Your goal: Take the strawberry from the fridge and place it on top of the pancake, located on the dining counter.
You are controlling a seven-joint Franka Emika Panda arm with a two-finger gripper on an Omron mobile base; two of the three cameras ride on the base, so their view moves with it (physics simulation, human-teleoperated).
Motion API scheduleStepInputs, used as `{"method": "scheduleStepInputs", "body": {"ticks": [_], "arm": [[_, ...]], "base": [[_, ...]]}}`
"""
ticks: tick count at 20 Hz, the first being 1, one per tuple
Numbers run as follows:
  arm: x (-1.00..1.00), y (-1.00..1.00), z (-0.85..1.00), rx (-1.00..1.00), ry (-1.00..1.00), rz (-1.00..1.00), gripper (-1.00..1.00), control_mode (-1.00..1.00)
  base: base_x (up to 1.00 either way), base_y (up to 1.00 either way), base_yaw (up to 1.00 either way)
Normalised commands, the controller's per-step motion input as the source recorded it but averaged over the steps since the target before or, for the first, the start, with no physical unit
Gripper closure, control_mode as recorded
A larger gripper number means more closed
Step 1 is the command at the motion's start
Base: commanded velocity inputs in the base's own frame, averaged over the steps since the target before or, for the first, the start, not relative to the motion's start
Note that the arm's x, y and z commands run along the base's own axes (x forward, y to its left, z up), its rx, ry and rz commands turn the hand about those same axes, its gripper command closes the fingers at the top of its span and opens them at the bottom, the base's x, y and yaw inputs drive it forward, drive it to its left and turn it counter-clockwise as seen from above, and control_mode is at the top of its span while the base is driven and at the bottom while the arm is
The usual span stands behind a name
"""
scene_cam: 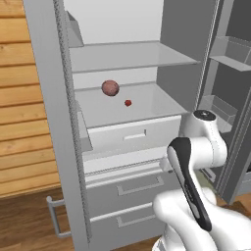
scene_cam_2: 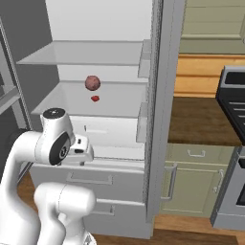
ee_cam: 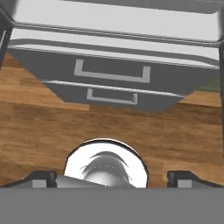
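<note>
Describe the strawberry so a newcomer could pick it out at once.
Start at the open fridge, the tall light-grey appliance, and find the clear shelf just above its white inner drawer. Two things sit there: the strawberry is the tiny bright red one nearer the front. The ball behind it is larger and dull pinkish-brown.

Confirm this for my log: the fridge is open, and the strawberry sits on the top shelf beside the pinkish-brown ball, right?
Not the top shelf. In the left base view the strawberry lies on the lower shelf of the open fridge, near the pinkish-brown ball, in front of it and apart from it.
</note>
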Motion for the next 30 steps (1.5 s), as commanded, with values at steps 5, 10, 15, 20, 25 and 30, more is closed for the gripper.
{"method": "scheduleStepInputs", "body": {"ticks": [5,10,15,20,25,30], "arm": [[0.00,0.00,0.00,0.00,0.00,0.00,-1.00,1.00],[0.00,0.00,0.00,0.00,0.00,0.00,-1.00,1.00],[0.00,0.00,0.00,0.00,0.00,0.00,-1.00,1.00],[0.00,0.00,0.00,0.00,0.00,0.00,-1.00,1.00],[0.00,0.00,0.00,0.00,0.00,0.00,-1.00,1.00],[0.00,0.00,0.00,0.00,0.00,0.00,-1.00,1.00]], "base": [[0.18,0.06,0.31],[0.09,0.03,0.14],[0.30,0.04,-0.03],[0.48,0.14,-0.08],[0.51,0.17,-0.06],[0.51,0.24,-0.04]]}}
